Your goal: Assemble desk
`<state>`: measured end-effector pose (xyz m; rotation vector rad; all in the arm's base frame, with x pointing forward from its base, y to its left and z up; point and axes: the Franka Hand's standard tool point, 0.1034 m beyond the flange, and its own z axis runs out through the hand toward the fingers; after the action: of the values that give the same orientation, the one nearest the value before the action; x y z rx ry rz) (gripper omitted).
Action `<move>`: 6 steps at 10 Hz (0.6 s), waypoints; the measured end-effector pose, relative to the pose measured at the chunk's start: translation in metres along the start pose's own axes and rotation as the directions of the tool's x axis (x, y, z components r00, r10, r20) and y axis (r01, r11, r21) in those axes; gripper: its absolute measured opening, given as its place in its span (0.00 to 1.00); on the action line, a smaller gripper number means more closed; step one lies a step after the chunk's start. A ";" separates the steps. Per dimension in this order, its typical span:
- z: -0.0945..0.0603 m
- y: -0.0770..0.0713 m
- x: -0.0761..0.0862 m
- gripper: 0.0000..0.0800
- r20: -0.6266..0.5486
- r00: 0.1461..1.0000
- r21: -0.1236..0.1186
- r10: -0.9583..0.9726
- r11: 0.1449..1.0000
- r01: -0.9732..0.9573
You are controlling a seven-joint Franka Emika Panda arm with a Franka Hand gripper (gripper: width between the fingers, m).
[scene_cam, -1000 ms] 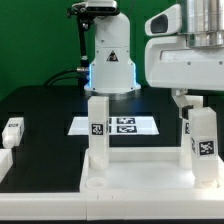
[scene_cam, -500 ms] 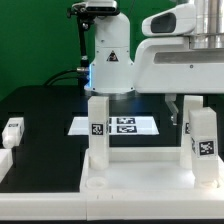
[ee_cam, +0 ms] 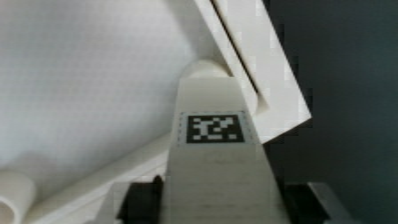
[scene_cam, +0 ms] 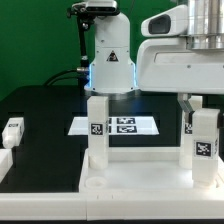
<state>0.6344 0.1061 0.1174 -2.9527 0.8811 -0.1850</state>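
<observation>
wrist view shows the gripper (ee_cam: 222, 203) astride the leg (ee_cam: 217, 160), jaws close on both its sides, though i cannot tell whether they actually clamp it. that leg stands upright on the desk top (scene_cam: 140, 172) at the exterior view's right. i judge it needs seating, so i'd grip squarely and keep it vertical; its only marking is a black-and-white square tag (ee_cam: 215, 128), no readable words.
</observation>
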 end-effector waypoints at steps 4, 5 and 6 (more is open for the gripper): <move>0.002 -0.007 -0.008 0.36 0.020 0.826 0.009 0.563 0.826 -0.563; 0.003 -0.009 -0.009 0.36 0.045 0.698 0.023 0.714 0.698 -0.716; 0.003 -0.008 -0.008 0.36 0.066 0.604 0.031 0.794 0.604 -0.797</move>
<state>0.6322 0.1177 0.1148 -2.1769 2.0217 -0.0829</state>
